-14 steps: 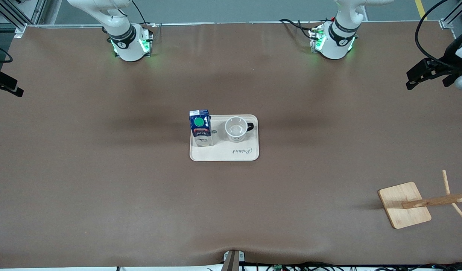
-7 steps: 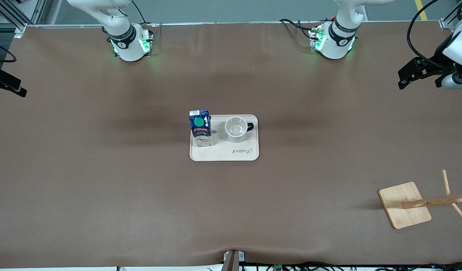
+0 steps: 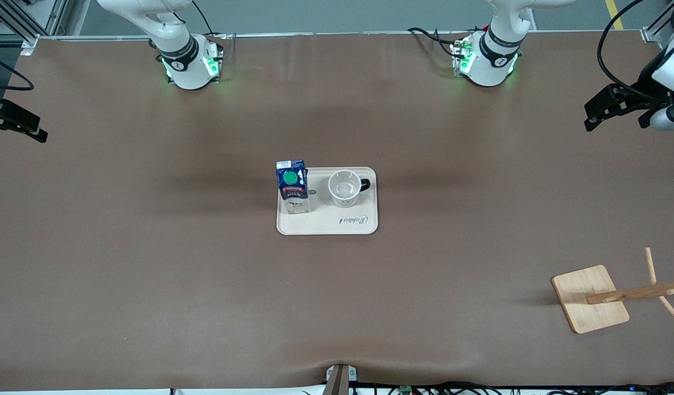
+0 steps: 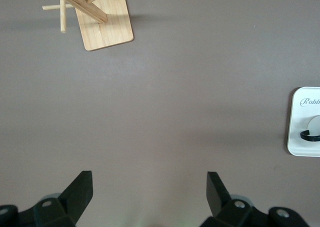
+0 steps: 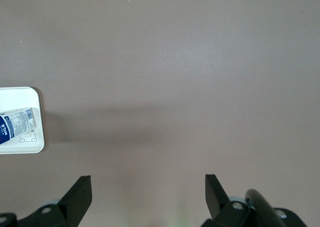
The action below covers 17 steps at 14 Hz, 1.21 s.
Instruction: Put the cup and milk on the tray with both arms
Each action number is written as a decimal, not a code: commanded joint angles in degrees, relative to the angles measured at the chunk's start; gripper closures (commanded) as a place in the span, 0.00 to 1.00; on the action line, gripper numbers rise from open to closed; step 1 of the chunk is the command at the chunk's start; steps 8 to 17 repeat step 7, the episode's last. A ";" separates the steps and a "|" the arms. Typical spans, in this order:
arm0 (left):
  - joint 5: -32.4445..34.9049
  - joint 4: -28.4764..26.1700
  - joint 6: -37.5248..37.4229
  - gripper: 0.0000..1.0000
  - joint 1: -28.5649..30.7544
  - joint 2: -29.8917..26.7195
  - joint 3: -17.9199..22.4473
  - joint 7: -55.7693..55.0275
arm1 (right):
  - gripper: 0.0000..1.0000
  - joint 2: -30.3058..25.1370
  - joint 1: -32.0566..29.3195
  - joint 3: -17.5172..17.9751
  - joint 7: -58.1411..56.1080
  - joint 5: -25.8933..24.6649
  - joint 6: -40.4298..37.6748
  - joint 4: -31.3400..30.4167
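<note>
Milk carton (image 3: 292, 186) stands upright on the tray (image 3: 327, 224), at the corner toward the right arm's end of the table. Beside it on the same tray, toward the left arm's end, sits the cup (image 3: 344, 189), mouth up, black handle pointing away from the carton. The two items are close but apart. Left gripper (image 3: 614, 107) hangs over bare table well away from the tray, jaws spread wide and empty. Right gripper (image 3: 18, 125) hangs likewise over the table's other end, jaws apart, holding nothing. A wooden stand (image 3: 590, 299) lies nearer the camera than the tray, toward the left arm's end.
</note>
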 commanded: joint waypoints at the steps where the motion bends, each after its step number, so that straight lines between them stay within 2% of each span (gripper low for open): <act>1: -0.80 1.53 -0.60 0.00 0.11 0.70 0.24 -0.01 | 0.00 -1.90 0.08 -0.04 -0.43 -0.04 0.98 -2.13; 7: -0.97 1.53 -0.60 0.00 0.02 0.70 0.23 -5.45 | 0.00 -1.81 -0.01 -0.04 -0.34 -0.04 0.80 -2.13; 17: -0.97 1.53 -0.60 0.00 0.02 0.70 0.23 -5.45 | 0.00 -1.81 -0.01 -0.04 -0.34 -0.04 0.80 -2.13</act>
